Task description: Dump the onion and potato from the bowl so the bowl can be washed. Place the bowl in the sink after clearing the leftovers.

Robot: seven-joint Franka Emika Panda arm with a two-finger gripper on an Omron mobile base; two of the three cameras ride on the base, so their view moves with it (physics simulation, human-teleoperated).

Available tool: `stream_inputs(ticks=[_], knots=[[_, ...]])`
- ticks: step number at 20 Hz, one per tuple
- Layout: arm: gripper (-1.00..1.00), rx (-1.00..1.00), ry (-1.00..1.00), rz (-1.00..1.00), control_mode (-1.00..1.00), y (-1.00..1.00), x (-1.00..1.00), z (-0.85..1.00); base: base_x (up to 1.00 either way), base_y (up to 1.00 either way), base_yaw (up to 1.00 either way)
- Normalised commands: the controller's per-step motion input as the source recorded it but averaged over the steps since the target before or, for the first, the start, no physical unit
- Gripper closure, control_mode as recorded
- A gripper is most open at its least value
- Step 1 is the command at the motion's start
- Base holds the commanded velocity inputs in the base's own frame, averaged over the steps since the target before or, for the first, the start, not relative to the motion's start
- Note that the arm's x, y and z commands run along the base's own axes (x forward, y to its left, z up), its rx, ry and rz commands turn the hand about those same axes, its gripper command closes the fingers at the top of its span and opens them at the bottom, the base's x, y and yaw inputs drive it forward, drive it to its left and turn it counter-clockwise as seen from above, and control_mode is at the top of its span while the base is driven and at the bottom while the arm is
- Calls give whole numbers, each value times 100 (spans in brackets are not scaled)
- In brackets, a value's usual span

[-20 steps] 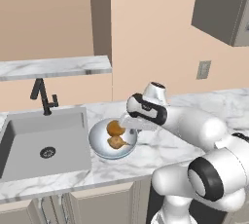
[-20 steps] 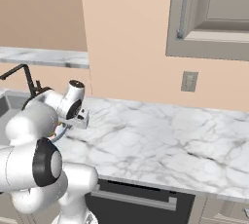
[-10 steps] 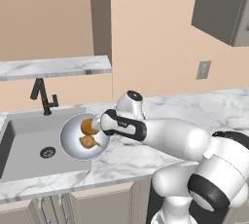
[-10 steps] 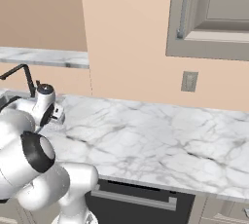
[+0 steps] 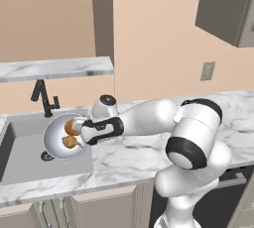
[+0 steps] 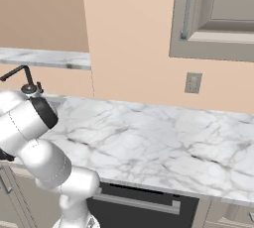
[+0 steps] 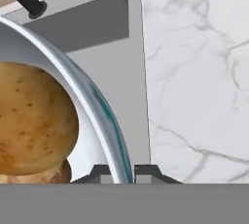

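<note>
The pale silver bowl point(image 5: 55, 140) hangs tilted above the right half of the grey sink point(image 5: 22, 165). My gripper point(image 5: 87, 133) is shut on its right rim. A tan potato point(image 5: 72, 125) and a brown onion point(image 5: 70, 142) lie inside the bowl. In the hand view the bluish rim point(image 7: 99, 108) runs down between my fingertips point(image 7: 99, 172), where my gripper point(image 7: 121, 174) pinches it. The speckled potato point(image 7: 31, 118) lies left of the rim, with the onion point(image 7: 46, 175) under it. The sink point(image 7: 114, 72) lies beyond the bowl.
A black angular faucet point(image 5: 43, 98) stands behind the basin, and the dark drain point(image 5: 47, 156) peeks out under the bowl. White marble counter point(image 5: 129, 152) runs right of the sink. A marble shelf point(image 5: 54, 67) sits above the faucet, and a wall outlet point(image 5: 208, 71) is farther right.
My arm has swung left, carrying the bowl with both vegetables from the counter beside the sink to a spot over the basin.
</note>
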Motion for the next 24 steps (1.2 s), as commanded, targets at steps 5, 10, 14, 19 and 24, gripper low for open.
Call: stream_inputs(ticks=[5, 10, 14, 19, 24], knots=[[100, -33, 0, 7, -100, 78, -1, -3, 0, 0, 0], [100, -27, 0, 5, -100, 49, 0, -5, 0, 0, 0], [100, -32, -25, 1, -100, 49, 6, -2, 0, 0, 0], [100, -35, -13, 6, -100, 19, 37, -28, 0, 0, 0], [100, -12, 0, 0, -100, 9, 21, -8, 0, 0, 0]])
